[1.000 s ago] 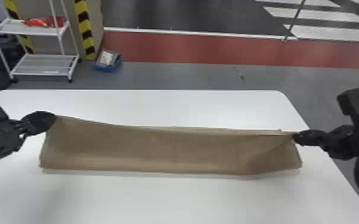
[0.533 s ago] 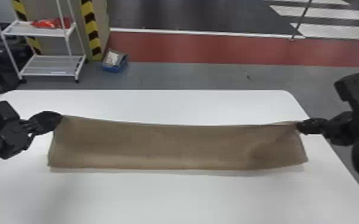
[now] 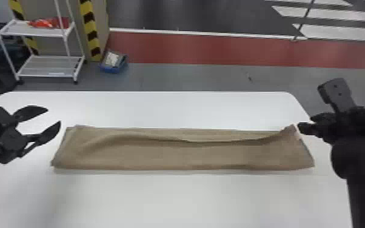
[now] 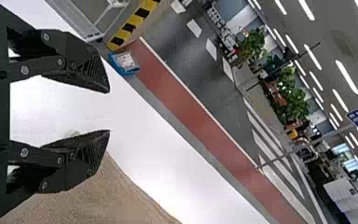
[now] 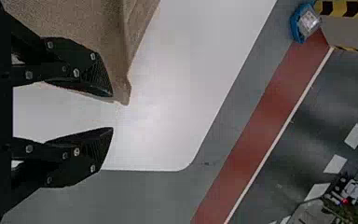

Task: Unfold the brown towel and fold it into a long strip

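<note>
L gripper [image 3: 54, 115] has its fingers spread, nothing in them, near the L end. Brown towel [image 3: 179, 154] lies on the table [image 3: 179, 197] btwn grippers, long way L to R. R gripper [image 5: 113, 112] is spread & empty too, but closer, by the far R corner. 2 grippers, 1 brown towel, 1 table.

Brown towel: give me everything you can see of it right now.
The brown towel looks like soft, matte cloth, folded into a long strip lying left to right on the white table. Its upper layer sags along the far edge near the middle, baring a layer beneath. The far right corner peaks beside the open right gripper; whether they touch, I can't tell. The left gripper, also open, is off the left end.
</note>
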Controlling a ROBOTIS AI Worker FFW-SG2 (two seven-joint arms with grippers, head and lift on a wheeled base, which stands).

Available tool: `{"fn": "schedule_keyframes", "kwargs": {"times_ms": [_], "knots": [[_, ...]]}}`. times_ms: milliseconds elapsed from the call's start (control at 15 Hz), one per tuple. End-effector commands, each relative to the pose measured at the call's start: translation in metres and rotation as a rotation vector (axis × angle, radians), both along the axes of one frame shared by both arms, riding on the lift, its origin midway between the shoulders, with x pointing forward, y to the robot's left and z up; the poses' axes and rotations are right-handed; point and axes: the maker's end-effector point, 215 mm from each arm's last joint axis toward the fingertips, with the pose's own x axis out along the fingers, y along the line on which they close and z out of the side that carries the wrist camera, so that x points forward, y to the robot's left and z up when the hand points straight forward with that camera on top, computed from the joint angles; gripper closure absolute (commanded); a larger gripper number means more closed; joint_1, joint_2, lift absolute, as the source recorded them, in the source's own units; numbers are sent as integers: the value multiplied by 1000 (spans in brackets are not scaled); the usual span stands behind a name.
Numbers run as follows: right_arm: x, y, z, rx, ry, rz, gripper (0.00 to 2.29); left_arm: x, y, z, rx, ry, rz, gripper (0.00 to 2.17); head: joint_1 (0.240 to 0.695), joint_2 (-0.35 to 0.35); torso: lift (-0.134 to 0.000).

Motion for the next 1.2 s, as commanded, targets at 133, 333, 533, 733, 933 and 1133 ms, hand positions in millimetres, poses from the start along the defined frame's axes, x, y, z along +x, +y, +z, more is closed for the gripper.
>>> {"fn": "schedule_keyframes", "kwargs": {"times_ms": [133, 333, 533, 733, 933, 1133], "knots": [[-2, -20, 13, 11, -105, -106, 56, -7, 15, 19, -91, -90, 42, 26, 695, -118, -123], [-31, 16, 21, 159, -211, -115, 66, -21, 39, 43, -350, -166, 100, 33, 695, -112, -123], [-72, 60, 21, 224, -275, -67, 70, -43, 45, 55, -590, -241, 122, 36, 695, -64, -123], [-101, 112, 20, 166, -392, -25, 73, -58, 42, 31, -738, -225, 232, 33, 695, -12, -123], [-123, 167, 9, 252, -466, -48, 76, -86, 50, -6, -876, -147, 403, 33, 695, 38, -123], [-136, 212, 28, 288, -577, -28, 76, -127, 48, -12, -841, -137, 431, 36, 695, 132, -123]]}}
